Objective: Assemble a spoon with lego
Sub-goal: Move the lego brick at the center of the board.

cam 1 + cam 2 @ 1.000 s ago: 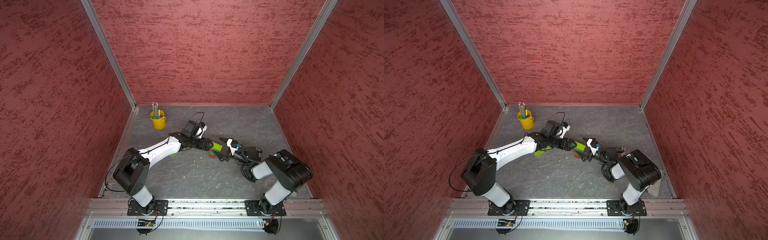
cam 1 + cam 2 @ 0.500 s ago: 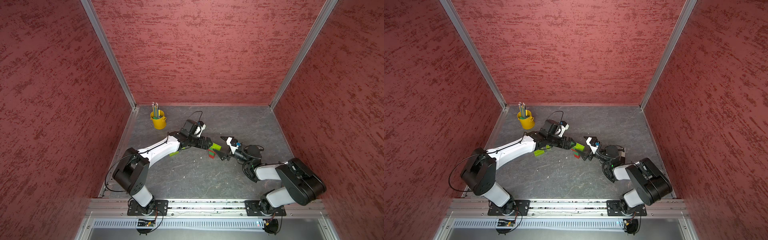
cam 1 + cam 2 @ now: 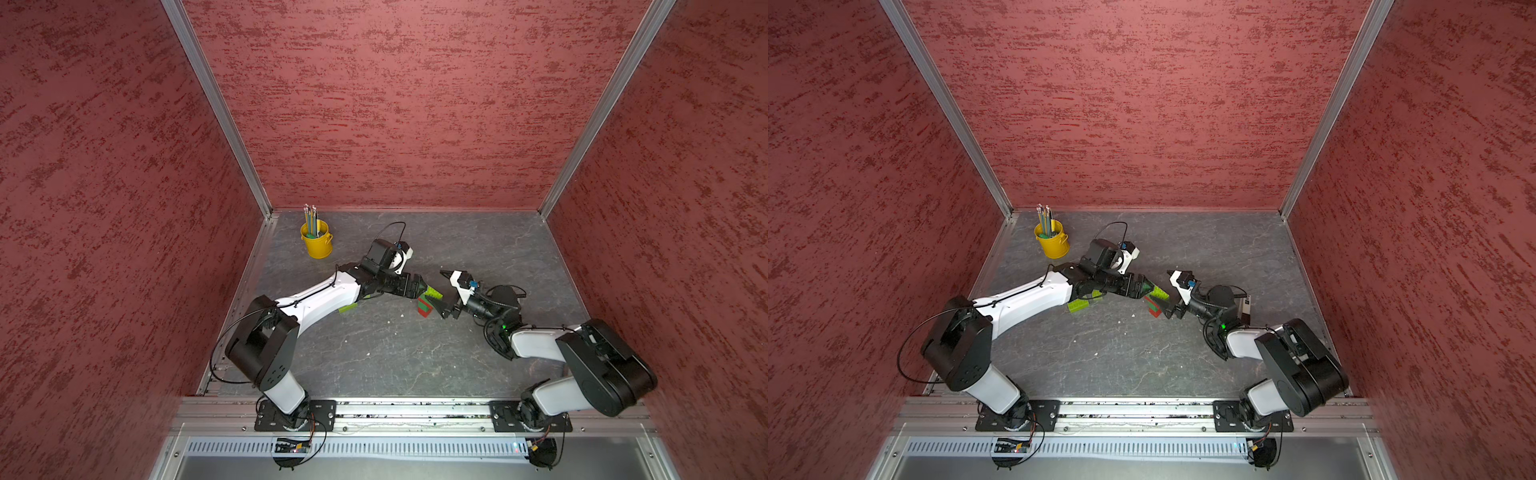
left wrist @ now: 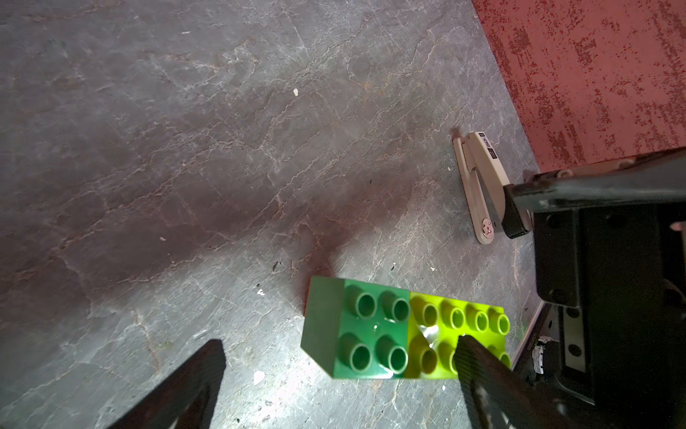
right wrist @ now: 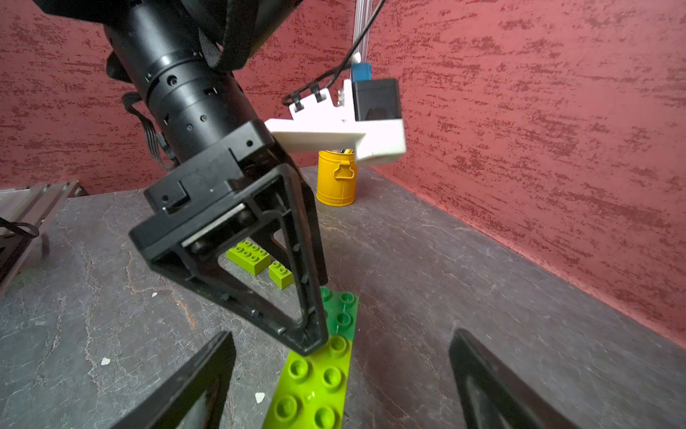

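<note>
Right elbow dropped | spoon (image 4: 365, 334) flat between spread left fingers (image 4: 479, 367)

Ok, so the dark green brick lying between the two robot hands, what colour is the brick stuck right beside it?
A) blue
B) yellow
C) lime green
C: in the left wrist view a lime green brick sits flush against the side of the dark green brick, with their studded tops level.
</note>
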